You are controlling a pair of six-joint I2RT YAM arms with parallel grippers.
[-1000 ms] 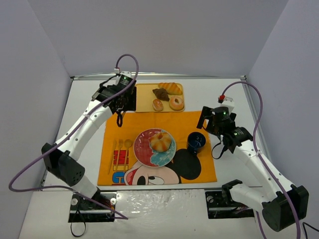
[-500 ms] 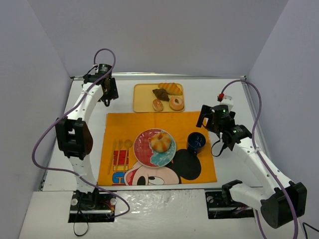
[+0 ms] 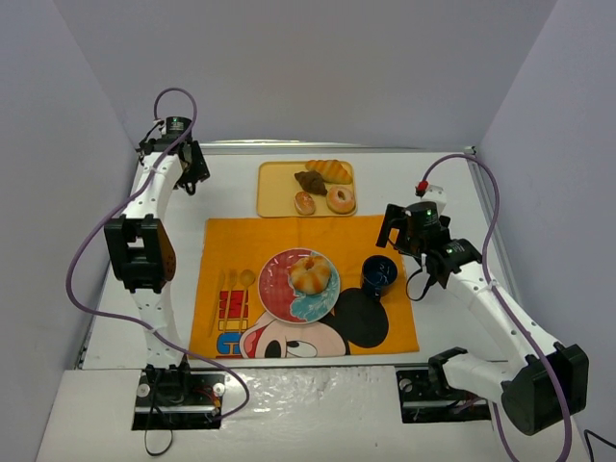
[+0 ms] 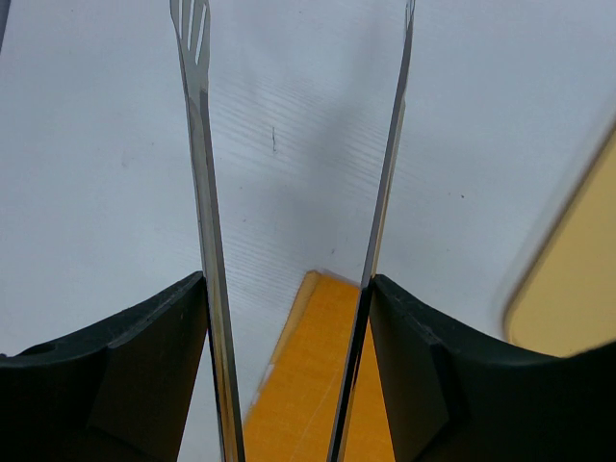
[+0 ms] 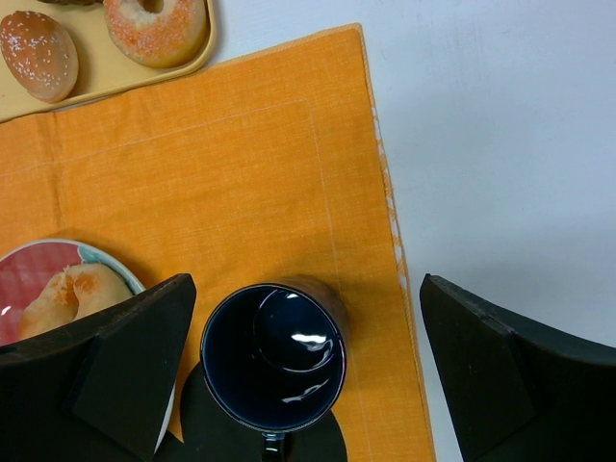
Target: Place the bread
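Checking the bread (image 3: 310,274): the knotted bun sat on the red-and-teal plate (image 3: 269,289), on its back-right part, upright, with no gripper touching it. Placing looked done to me.

Handling, as a judgement:
- light and soft, so it will crush under a hard squeeze
- the crust looked dry and lightly glazed, so not very slippery, though it may shed crumbs
- the lobes and creases give purchase
- best hold is across the widest part, low on the sides, with blades on two opposite lobes and a gentle close
- avoid pinching a single lobe, which could tear off

Left gripper (image 3: 190,168) hung well behind and left of the plate, near the back-left corner. Its fingers pressed on the outer sides of a pair of metal tongs (image 4: 204,241). The tong arms stood spread with nothing between them.

Right gripper (image 5: 306,289) hovered right of the plate, over the dark blue mug (image 3: 378,273). Its fingers were wide apart and held nothing.

The mug stood just right of the plate, apart from it. The yellow tray (image 3: 274,192), with croissant, chocolate pastry, a donut and a sesame bun, lay behind the plate. Plate and mug both rested on the orange placemat (image 3: 231,241).
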